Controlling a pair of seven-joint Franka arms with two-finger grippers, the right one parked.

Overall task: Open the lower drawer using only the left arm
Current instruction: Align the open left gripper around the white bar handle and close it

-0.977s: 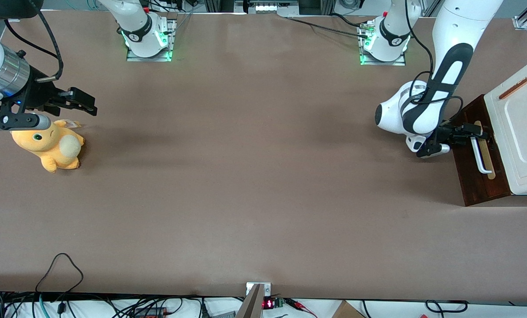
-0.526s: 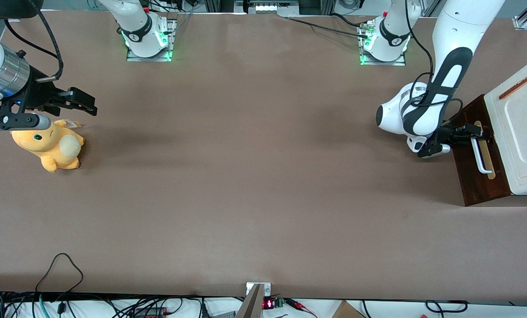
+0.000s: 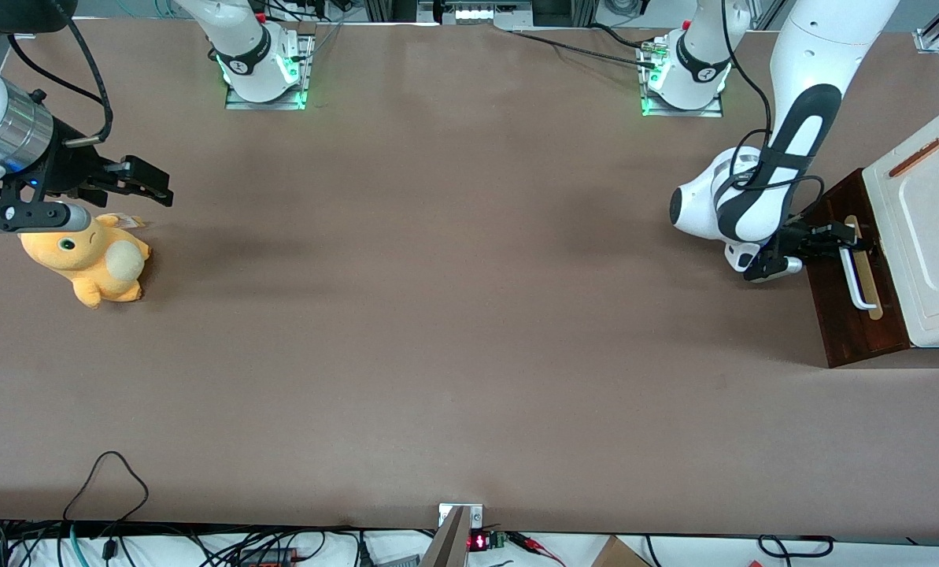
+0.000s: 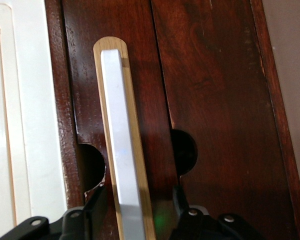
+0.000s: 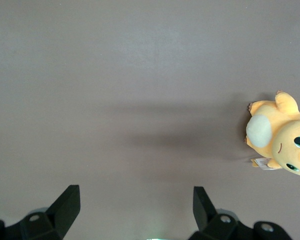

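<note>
Gripper [image 4: 135, 200] fingers straddling bar handle [image 4: 121, 150] — lower drawer [image 3: 851, 315], apart

No word, brand or label can be read on anything here. A small red digit display [image 3: 478, 541] glows at the edge of the surface nearest the front camera, but its figures cannot be made out. The plush toy [image 3: 91, 260] carries a small tag, too small to read.

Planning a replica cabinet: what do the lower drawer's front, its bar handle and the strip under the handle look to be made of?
Lower drawer front: dark-stained wood, visible grain, slight sheen. Bar handle: smooth white, probably painted metal or plastic. Strip: pale, unstained-looking wood, maybe bamboo. The left arm's claw straddles the handle, open.
</note>
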